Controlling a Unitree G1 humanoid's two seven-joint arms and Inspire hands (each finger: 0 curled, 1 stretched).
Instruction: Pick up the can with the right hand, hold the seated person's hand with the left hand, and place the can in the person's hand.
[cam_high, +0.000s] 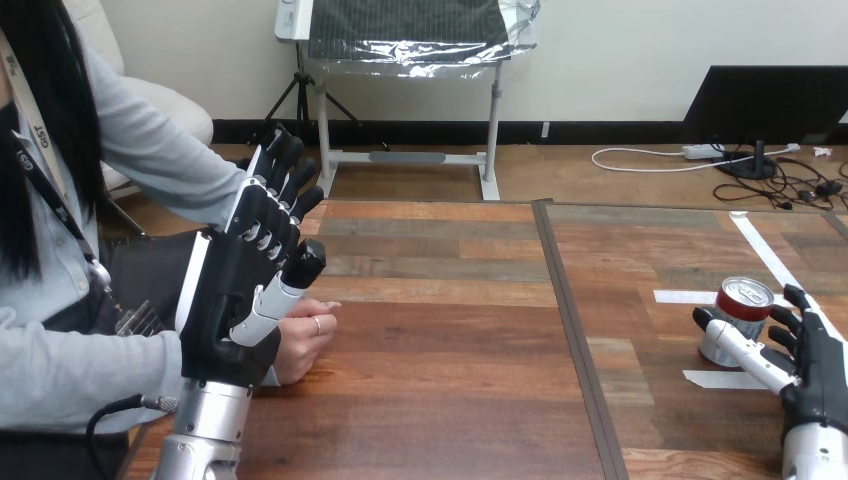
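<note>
One upright can (740, 312), long axis vertical, at right hand (818, 368)

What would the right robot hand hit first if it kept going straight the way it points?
Most likely the can, standing right ahead of the right robot hand; whether they touch is unclear.
</note>
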